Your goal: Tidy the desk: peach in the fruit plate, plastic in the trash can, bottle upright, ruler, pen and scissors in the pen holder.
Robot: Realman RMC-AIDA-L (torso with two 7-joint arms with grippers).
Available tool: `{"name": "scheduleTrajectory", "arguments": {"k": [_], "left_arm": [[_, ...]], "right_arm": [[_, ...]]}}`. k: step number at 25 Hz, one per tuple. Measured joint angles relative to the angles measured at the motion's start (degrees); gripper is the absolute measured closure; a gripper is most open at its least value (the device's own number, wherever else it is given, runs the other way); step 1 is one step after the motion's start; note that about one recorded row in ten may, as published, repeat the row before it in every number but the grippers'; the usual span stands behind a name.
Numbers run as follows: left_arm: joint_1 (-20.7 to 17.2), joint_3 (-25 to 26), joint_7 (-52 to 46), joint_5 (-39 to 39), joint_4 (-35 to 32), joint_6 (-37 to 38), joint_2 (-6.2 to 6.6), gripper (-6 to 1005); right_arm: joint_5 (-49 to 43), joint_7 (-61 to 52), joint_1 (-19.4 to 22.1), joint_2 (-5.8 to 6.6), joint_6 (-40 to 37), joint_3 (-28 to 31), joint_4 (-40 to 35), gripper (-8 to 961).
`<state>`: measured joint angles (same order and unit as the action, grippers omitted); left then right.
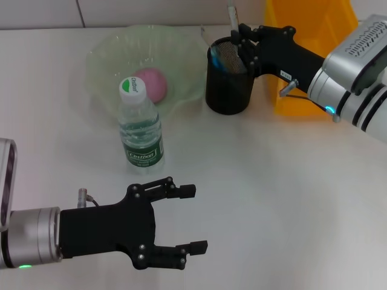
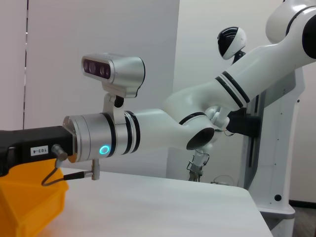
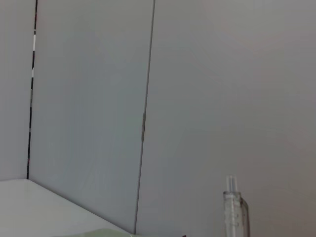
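Note:
A pink peach (image 1: pixel 152 83) lies in the translucent green fruit plate (image 1: pixel 103 54) at the back left. In front of the plate the water bottle (image 1: pixel 140 128) stands upright, its cap on. My right gripper (image 1: pixel 242 41) hovers over the black mesh pen holder (image 1: pixel 228 81), shut on a clear pen (image 1: pixel 233 17) that points upward; the pen's top also shows in the right wrist view (image 3: pixel 233 207). Something blue (image 1: pixel 220 61) sits inside the holder. Near the table's front edge my left gripper (image 1: pixel 193 219) rests open and holds nothing. The plastic, ruler and scissors are not identifiable.
The orange trash can (image 1: pixel 308 36) stands just behind and right of the pen holder, and its corner appears in the left wrist view (image 2: pixel 29 207). White tabletop (image 1: pixel 272 199) stretches between the two arms.

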<state>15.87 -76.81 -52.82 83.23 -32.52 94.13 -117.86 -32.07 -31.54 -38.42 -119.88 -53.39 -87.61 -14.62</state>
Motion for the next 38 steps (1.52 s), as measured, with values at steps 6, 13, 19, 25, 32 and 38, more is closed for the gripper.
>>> {"name": "scheduleTrajectory", "arguments": {"k": [6, 13, 19, 25, 32, 38], "left_arm": [[-0.1, 0.0, 0.0, 0.0, -0.1, 0.0, 0.0, 126], [-0.4, 0.0, 0.0, 0.0, -0.1, 0.1, 0.12, 126], [-0.5, 0.1, 0.0, 0.0, -0.1, 0.3, 0.17, 126], [-0.6, 0.9, 0.0, 0.0, -0.1, 0.2, 0.24, 126], [-0.7, 2.5, 0.0, 0.0, 0.4, -1.3, 0.32, 126], [-0.7, 2.5, 0.0, 0.0, 0.6, -3.0, 0.17, 126]], "right_arm": [[0.0, -0.1, 1.4, 0.01, -2.0, -0.1, -0.1, 815], [0.1, -6.0, 6.9, 0.3, -12.0, 0.5, -4.0, 589], [-1.6, -9.8, 14.4, 0.84, -21.8, 0.5, -8.8, 311], [-13.4, -15.5, 22.0, 3.42, -30.3, 3.4, -11.5, 133], [-44.4, -20.0, 25.5, 5.8, -46.0, 17.5, -11.7, 113], [-53.6, -20.7, 26.0, 5.38, -47.4, 23.2, -12.1, 113]]}}
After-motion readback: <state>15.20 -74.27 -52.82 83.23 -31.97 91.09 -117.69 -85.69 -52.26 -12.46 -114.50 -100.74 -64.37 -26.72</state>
